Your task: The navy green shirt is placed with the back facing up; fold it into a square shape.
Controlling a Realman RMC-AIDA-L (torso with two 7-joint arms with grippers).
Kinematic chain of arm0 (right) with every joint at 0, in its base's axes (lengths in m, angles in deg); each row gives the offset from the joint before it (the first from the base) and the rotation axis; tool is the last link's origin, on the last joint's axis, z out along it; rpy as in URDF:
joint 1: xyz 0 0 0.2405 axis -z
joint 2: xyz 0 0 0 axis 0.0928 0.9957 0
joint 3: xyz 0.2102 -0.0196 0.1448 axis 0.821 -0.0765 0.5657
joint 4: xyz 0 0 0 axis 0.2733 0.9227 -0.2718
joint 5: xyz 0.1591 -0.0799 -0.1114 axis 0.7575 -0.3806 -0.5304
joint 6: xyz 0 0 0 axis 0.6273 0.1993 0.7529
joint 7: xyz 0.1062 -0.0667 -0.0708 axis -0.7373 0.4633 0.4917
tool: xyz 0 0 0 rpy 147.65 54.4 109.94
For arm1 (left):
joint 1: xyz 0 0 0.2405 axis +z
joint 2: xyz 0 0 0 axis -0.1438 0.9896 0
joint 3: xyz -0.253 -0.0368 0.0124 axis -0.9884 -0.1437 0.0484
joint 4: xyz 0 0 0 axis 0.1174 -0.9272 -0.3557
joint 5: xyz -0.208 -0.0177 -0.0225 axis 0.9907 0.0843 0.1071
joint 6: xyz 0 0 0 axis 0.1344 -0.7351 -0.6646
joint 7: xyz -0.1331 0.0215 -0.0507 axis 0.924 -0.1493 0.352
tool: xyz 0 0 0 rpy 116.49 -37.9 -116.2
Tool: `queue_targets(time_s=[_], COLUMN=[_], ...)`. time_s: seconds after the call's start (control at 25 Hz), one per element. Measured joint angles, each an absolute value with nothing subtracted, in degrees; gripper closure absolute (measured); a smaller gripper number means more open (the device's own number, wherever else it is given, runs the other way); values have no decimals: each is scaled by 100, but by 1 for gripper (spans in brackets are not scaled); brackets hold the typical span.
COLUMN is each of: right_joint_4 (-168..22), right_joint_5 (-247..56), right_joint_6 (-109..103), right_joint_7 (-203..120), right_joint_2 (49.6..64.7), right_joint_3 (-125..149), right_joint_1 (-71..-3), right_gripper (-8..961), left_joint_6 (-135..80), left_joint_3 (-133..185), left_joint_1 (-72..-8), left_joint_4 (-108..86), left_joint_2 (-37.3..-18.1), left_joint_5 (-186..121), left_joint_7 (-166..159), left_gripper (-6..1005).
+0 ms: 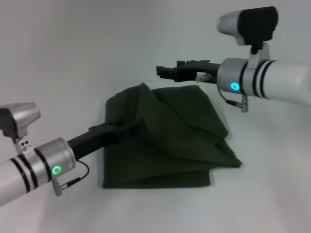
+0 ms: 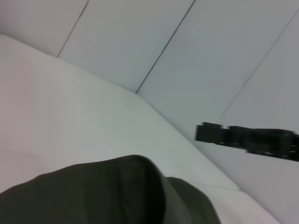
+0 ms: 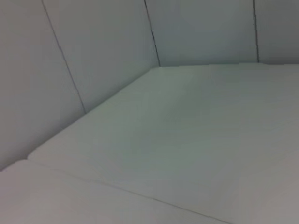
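Observation:
The navy green shirt (image 1: 165, 141) lies partly folded in the middle of the white table, with a layer raised into a peak at its far left. My left gripper (image 1: 130, 130) reaches in from the left and is open at that raised fold, its tips buried in the cloth. The left wrist view shows the lifted fabric (image 2: 107, 193) close below the camera. My right gripper (image 1: 164, 72) hovers above the shirt's far edge, clear of the cloth. It also shows in the left wrist view (image 2: 247, 137) as a black bar in the air. The right wrist view shows no shirt.
The white table (image 1: 58, 63) spreads all round the shirt. Pale wall panels (image 3: 93, 42) stand behind the table's far edge. The right wrist view shows only the table surface (image 3: 196, 140) and the walls.

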State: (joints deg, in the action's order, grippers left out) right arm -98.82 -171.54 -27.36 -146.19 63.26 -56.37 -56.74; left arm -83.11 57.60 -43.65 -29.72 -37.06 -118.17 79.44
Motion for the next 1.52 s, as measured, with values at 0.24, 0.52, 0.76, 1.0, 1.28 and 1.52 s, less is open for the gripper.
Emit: queue_targets(time_s=[0.24,0.52,0.76,1.0,1.28,1.52], right_joint_4=[-9947,-10243,-10294,-10294,-10329,-10345], right_joint_5=[-17175,-17186,-17186,-17186,-17186,-17186], right_joint_6=[-3435,-3948,-3984,-4014,-4055,-4069], right_joint_7=[-14809,-14858,-14857,-14838,-14797,-14752], right_joint_2=[6064,5948,5951,5959,5958,5934], right_joint_3=[-5253,-4979,-4964,-4958,-4833,-4793], right_joint_1=[-5414,-5020,-4876,-4775,-4605,-4437], right_gripper=[208,209,208,208,208,208], left_joint_6=[-7750,-7323,-7149,-7388,-8069,-8192], left_joint_3=[5771,5767,5754,5765,5741,5725], left_joint_1=[-4664,-4980,-5242,-5346,-5543,-5676], left_joint_4=[-2838,-2671,-2466,-2428,-2362,-2348], left_joint_2=[-3707,-3714,-3723,-3727,-3732,-3732], left_joint_5=[-11825,-11818,-11818,-11818,-11804,-11378], left_joint_7=[7891,7679,7426,7461,7807,7900], left_gripper=[126,124,124,124,125,125])
